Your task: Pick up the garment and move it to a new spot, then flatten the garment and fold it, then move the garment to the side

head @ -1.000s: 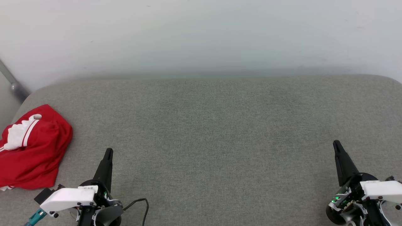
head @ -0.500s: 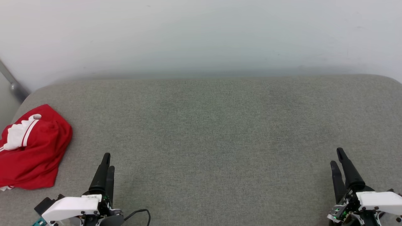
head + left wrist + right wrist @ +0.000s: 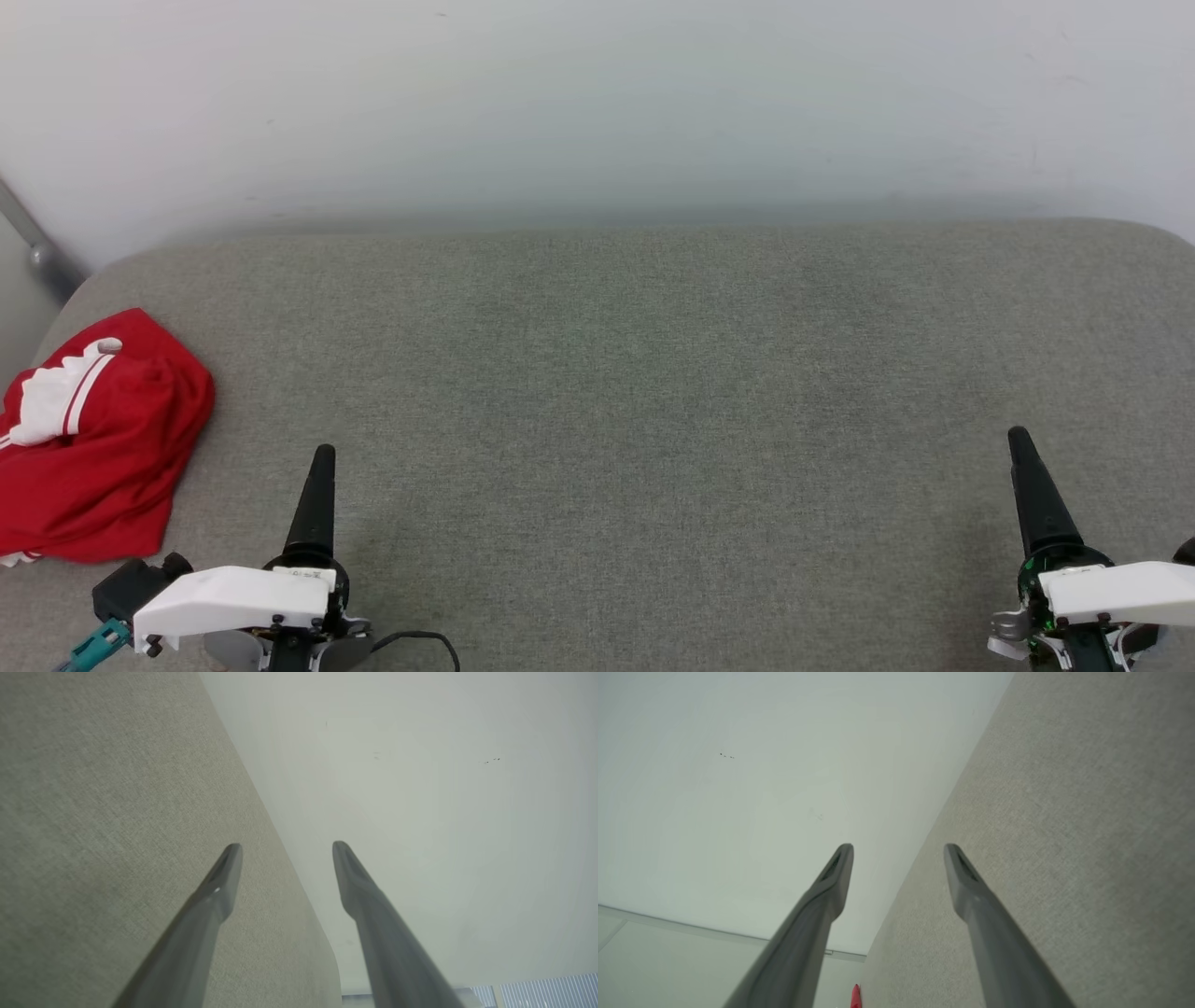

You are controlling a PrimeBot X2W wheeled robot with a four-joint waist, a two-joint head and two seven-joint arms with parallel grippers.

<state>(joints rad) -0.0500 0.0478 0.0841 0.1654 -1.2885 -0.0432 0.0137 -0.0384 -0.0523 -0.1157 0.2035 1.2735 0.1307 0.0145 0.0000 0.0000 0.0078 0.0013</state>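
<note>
Seeing the garment (image 3: 98, 439) bunched at 9 o'clock on the grey cushion (image 3: 607, 420), right at its edge, with left gripper (image 3: 286, 845) and right gripper (image 3: 899, 846) both spread and empty, we judged a careless one-layer pinch could drag it off the side.

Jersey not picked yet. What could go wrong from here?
The garment lies bunched at the left edge of the grey cushion; a shallow pinch by the left gripper might catch one layer or drag it off.
The right gripper sits far across the cushion, so a two-arm lift means a long reach.
The loose cable by the left wrist could snag.
</note>
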